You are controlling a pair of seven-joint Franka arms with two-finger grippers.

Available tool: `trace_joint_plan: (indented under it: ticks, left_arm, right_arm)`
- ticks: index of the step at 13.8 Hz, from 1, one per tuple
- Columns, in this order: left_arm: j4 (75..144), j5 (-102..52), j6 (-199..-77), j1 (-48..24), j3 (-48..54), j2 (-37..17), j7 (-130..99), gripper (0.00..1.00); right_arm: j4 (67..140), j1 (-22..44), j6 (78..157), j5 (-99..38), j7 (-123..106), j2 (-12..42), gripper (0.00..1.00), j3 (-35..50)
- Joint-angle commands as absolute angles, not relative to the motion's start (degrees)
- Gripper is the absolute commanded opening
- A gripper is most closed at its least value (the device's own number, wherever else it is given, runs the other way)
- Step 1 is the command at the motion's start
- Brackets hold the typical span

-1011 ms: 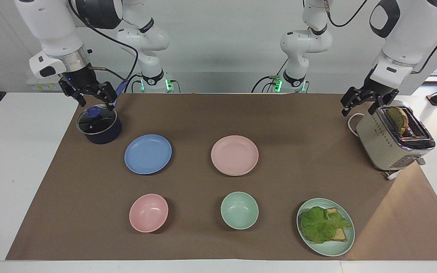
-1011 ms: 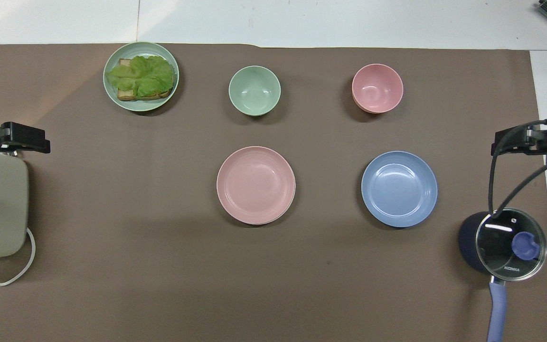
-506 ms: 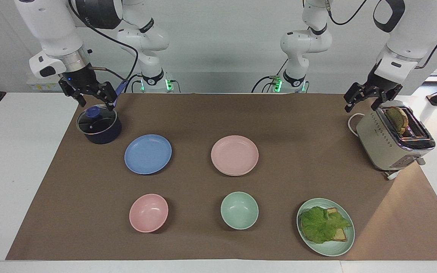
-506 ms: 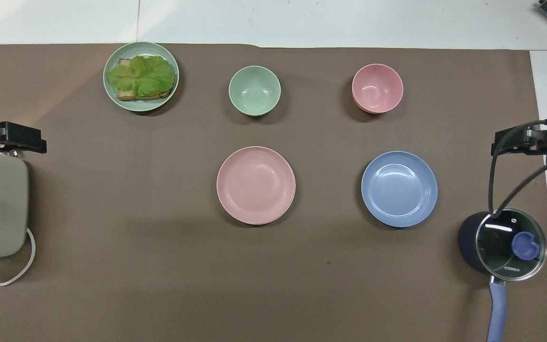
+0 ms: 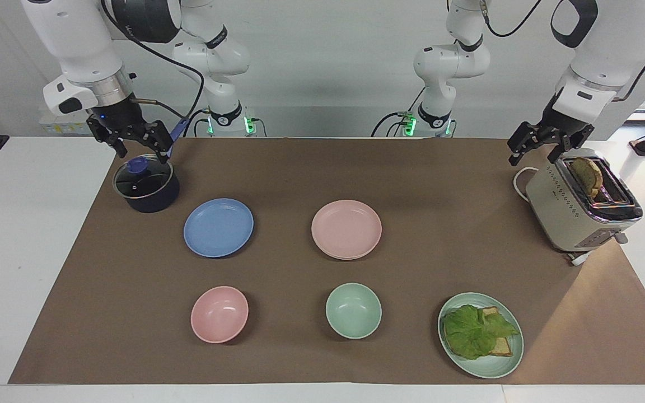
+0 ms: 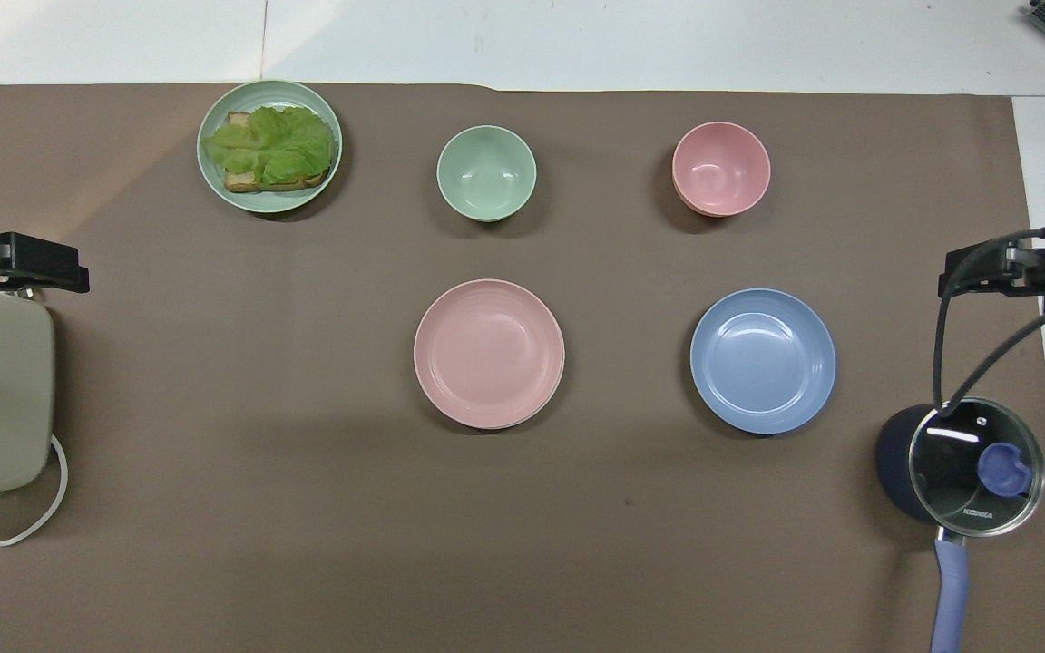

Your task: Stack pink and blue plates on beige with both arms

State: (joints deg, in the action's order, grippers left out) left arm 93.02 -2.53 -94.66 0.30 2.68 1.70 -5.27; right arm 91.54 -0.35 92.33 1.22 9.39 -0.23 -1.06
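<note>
You have one pink plate (image 5: pixel 346 229) mid-table, flat and face up, a beige rim just showing under it; being round, it points no way. One blue plate (image 5: pixel 218 227) lies flat beside it, toward the right arm's end. Two bowls sit near the table's edge farthest from the robots. The right gripper (image 5: pixel 132 140) over the pot (image 5: pixel 146 184) and the left gripper (image 5: pixel 546 146) by the toaster (image 5: pixel 580 207) both have fingers spread, holding nothing.

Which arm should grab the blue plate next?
Right. The right gripper hangs open over the pot, beside the blue plate; the left gripper waits by the toaster.
</note>
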Motion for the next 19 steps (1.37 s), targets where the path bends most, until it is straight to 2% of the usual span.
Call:
trace_joint_plan:
  ticks: [1,19]
  left_arm:
    - [92.64,-1.58,-93.43,0.62,2.90,2.20,-5.27,1.00]
    - [92.55,-1.58,-93.43,-0.44,2.64,2.20,-5.36,1.00]
  right_arm:
    - [91.67,-0.79,92.20,0.88,8.79,-0.70,1.00,-0.79]
    - [91.67,-0.79,92.20,0.88,8.79,-0.70,1.00,-0.79]
